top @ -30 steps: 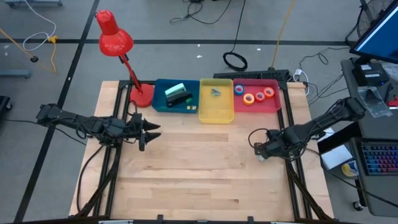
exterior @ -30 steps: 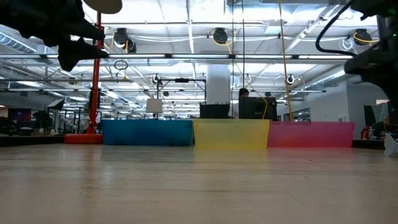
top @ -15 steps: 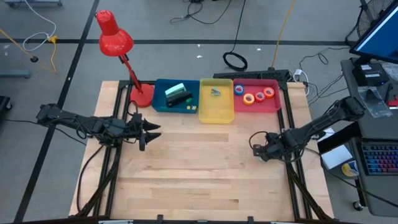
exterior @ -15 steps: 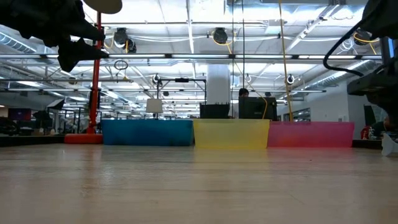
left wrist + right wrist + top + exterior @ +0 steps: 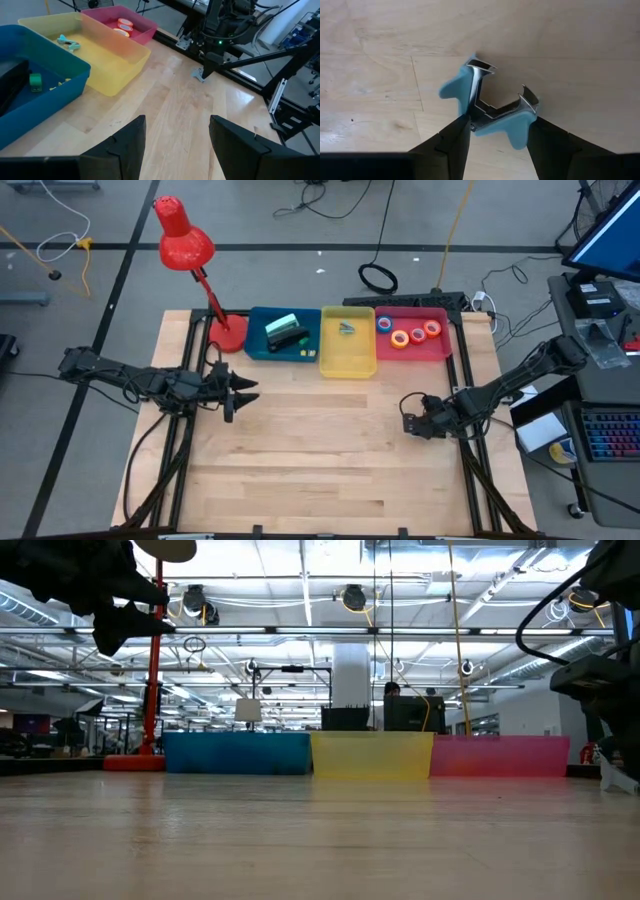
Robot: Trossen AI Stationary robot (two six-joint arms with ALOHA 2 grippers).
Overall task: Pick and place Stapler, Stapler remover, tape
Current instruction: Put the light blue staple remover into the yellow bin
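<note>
A light-blue staple remover (image 5: 490, 107) with metal claws lies flat on the bare wood on the table's right side. My right gripper (image 5: 499, 125) is open and points down over it, one finger on either side; the high view shows this gripper (image 5: 408, 418) low at that spot. My left gripper (image 5: 247, 391) hovers open above the table's left side. The black-and-green stapler (image 5: 287, 333) lies in the blue tray. Another staple remover (image 5: 347, 328) lies in the yellow tray. Several tape rolls (image 5: 408, 333) lie in the red tray. My right gripper has its fingertips (image 5: 462, 125) close beside the staple remover's hinged end (image 5: 476, 122), coming from above. The remover lies flat on the wood. Whether the fingers touch it I cannot tell.
The blue tray (image 5: 262, 350), yellow tray (image 5: 347, 365) and red tray (image 5: 440, 350) stand in a row along the far edge. A red desk lamp (image 5: 185, 242) stands at the far left corner. Bare wood lies between the two arms and toward the near edge.
My right gripper has come down toward the table, over the staple remover, and shifted slightly toward the table's left. The left arm has kept still.
</note>
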